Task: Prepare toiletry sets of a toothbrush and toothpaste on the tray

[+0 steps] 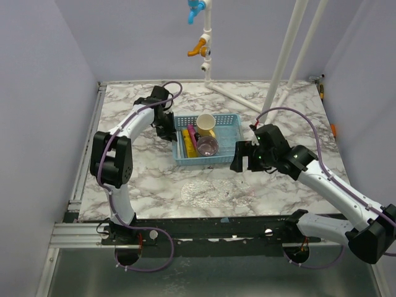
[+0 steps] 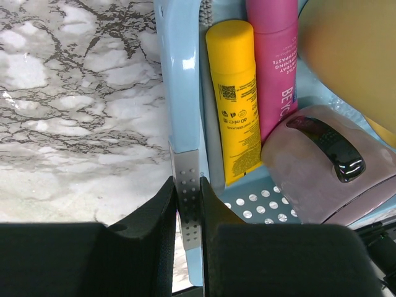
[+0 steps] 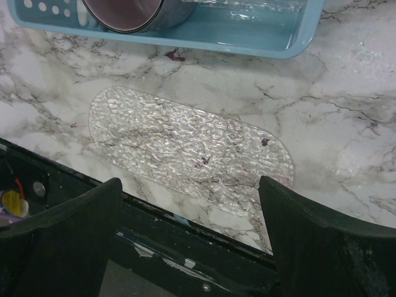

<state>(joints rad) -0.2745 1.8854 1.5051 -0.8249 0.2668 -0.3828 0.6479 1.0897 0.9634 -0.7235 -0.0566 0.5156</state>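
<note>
Toothpaste, a yellow wedge-shaped squeeze tube (image 2: 237, 99) and a magenta-pink squeeze tube (image 2: 272, 62), lies side by side in the light-blue plastic mesh basket (image 2: 179, 74), well apart from the clear textured plastic tray (image 3: 192, 145) on the marble table (image 2: 74, 93). The left gripper (image 2: 187, 185) is clamped on the basket's wall, not a tube; pulling could drag or tip the basket and topple the translucent pink cup (image 2: 322, 167). The right gripper (image 3: 190, 182), jaws wide and empty, hovers near the tray.
</note>
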